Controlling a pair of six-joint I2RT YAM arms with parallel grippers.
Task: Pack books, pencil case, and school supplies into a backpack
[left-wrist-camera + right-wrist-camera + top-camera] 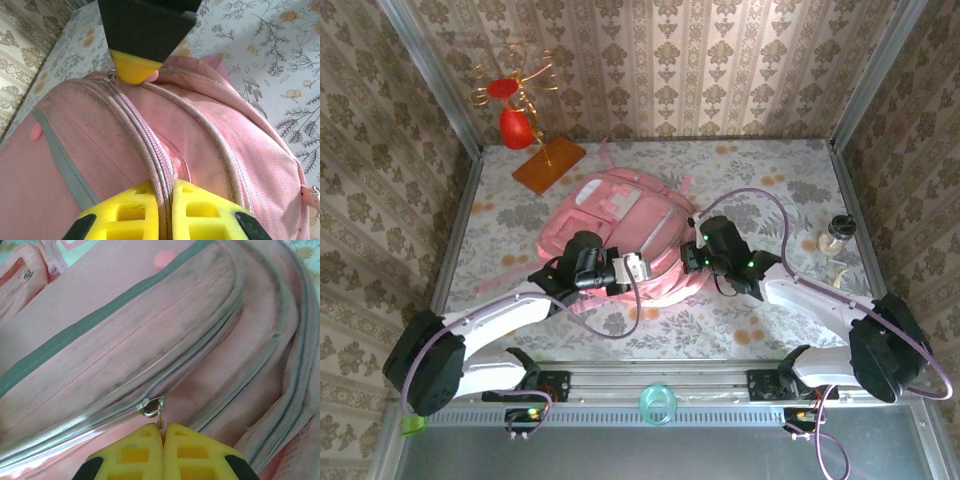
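Left hand is pinched shut on the raised zip seam of the backpack, which lies flat in the middle of the surface. My right hand is closed as well, its fingertips nipping the thin zipper pull that hangs from the slider. One hand anchors the cloth and the other has the tab.

Every stretch of zip I can see is closed, so I cannot tell what, if anything, is inside. I judge this to be zip work: either opening the bag before packing or sealing it afterwards. If opening, the whole packing is left; if sealing, the job is nearly over. At the far left of the surface stands an orange-brown board with a wire stand, no part of the job.
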